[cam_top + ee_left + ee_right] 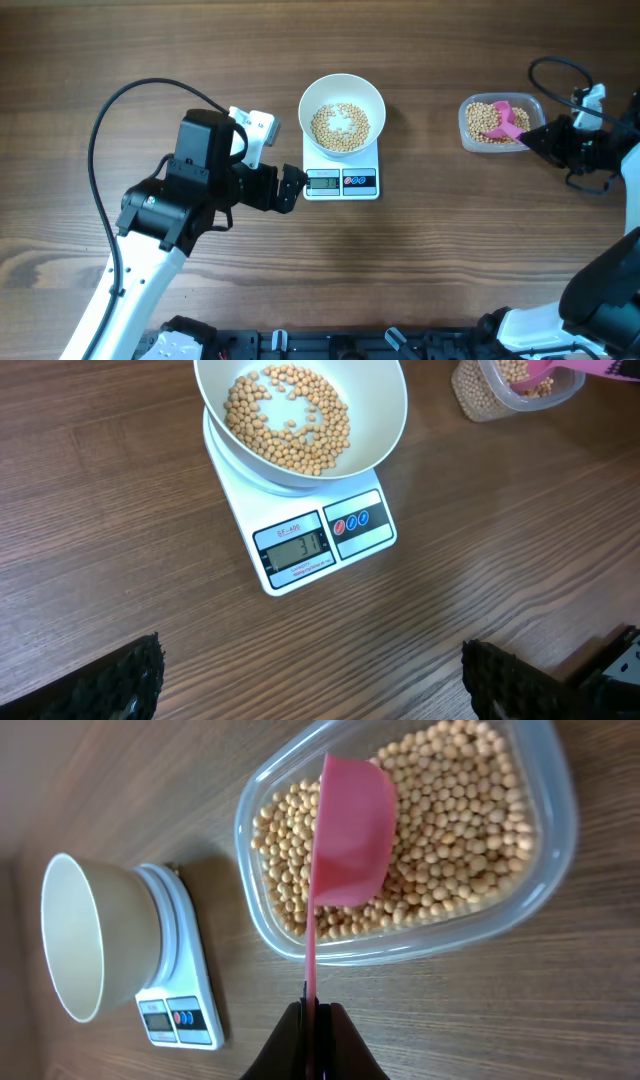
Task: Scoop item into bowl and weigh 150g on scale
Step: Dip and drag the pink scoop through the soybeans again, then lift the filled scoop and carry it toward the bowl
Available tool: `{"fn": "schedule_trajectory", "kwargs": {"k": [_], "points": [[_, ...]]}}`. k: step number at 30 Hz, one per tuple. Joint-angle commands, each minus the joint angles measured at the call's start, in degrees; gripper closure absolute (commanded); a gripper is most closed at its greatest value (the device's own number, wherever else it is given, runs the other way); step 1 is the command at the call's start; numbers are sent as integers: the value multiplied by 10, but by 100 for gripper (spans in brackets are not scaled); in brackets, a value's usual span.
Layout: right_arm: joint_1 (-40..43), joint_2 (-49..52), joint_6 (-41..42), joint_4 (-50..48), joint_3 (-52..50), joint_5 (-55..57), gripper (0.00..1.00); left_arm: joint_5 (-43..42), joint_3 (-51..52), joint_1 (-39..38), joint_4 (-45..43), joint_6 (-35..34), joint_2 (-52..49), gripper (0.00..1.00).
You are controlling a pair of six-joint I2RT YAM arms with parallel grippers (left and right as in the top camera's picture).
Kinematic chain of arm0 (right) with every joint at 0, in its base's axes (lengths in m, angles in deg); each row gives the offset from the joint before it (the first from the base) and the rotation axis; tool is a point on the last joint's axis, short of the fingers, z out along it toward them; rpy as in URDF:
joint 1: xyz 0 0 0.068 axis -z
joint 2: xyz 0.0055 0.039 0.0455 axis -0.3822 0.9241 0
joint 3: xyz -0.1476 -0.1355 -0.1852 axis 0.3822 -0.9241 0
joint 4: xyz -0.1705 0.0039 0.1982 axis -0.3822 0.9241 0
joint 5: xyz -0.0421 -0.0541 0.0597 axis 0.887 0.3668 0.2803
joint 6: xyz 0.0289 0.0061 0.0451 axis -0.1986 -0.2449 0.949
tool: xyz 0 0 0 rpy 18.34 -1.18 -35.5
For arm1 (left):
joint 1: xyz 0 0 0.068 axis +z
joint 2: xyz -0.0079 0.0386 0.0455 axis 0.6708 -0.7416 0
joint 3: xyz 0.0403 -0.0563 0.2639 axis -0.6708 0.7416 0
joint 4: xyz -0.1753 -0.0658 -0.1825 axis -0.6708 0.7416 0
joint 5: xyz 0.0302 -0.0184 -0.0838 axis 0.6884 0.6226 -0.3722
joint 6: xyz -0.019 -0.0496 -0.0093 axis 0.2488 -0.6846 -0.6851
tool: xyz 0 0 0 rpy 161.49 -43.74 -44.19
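Observation:
The white bowl (342, 115) stands on the white scale (341, 181) at the table's middle, with a layer of beige beans (341, 126) in it. The same bowl (300, 420) and scale (315, 540) fill the top of the left wrist view. My left gripper (290, 188) stands open just left of the scale; its fingertips (130, 680) hover over bare wood. My right gripper (316, 1020) is shut on the handle of a pink scoop (345, 840), whose cup is dug into the beans (450, 830) in the clear tub (502, 122).
The clear plastic tub (400, 945) sits on the table to the right of the scale. A black cable (130, 110) loops over the left side. Dark equipment (300, 345) lines the front edge.

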Motion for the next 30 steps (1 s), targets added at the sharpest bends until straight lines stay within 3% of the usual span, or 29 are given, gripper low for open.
{"fn": "schedule_trajectory", "kwargs": {"k": [1,7,19,30], "points": [[16,22,31,1,-4,-39,96,-5,0,4,0,-3,3,0],[53,27,31,2,-4,-137,96,-5,0,4,0,-3,3,0],[126,27,28,31,-4,-181,96,-5,0,4,0,-3,3,0],[132,27,-27,74,-3,-252,96,-5,0,4,0,-3,3,0]]}}
